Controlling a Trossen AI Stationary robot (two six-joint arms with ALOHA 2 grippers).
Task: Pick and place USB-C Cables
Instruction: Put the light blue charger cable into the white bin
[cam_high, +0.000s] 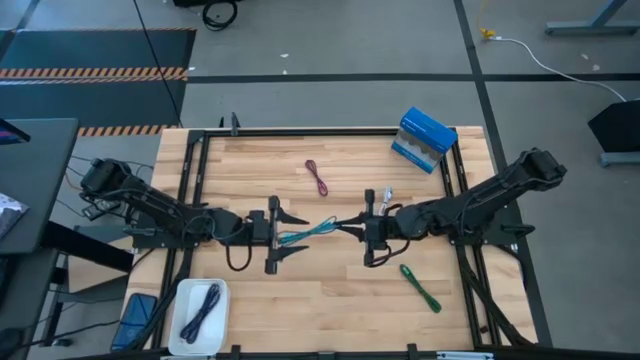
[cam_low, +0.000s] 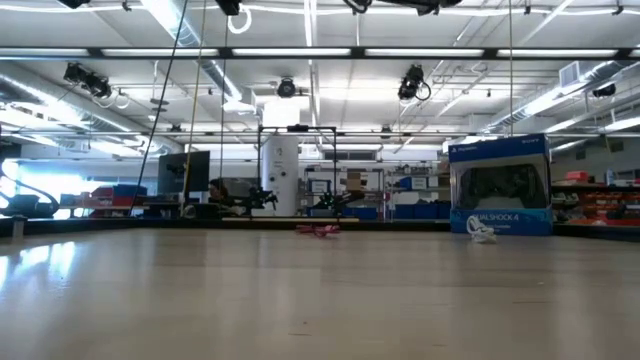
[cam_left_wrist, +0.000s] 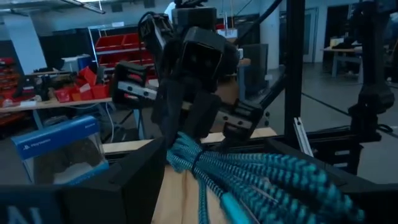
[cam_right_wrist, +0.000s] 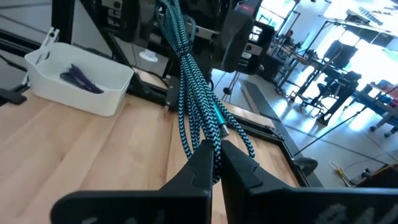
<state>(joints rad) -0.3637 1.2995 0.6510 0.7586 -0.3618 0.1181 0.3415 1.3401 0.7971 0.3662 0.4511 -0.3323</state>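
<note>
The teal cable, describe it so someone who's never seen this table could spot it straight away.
Start at the middle of the wooden table, where the two dark arms meet. The teal cable hangs there between the open left gripper and the right gripper, which is shut on one end. It is the only cable off the table; the maroon, white and green ones lie flat.

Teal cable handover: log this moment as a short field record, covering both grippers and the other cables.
teal cable: held mid-air between the two grippers
right gripper: shut on teal cable
left gripper: open, jaws around the cable's other end
white tray: holds a purple cable
maroon cable: on table
green cable: on table
white cable: on table by the right arm
</note>
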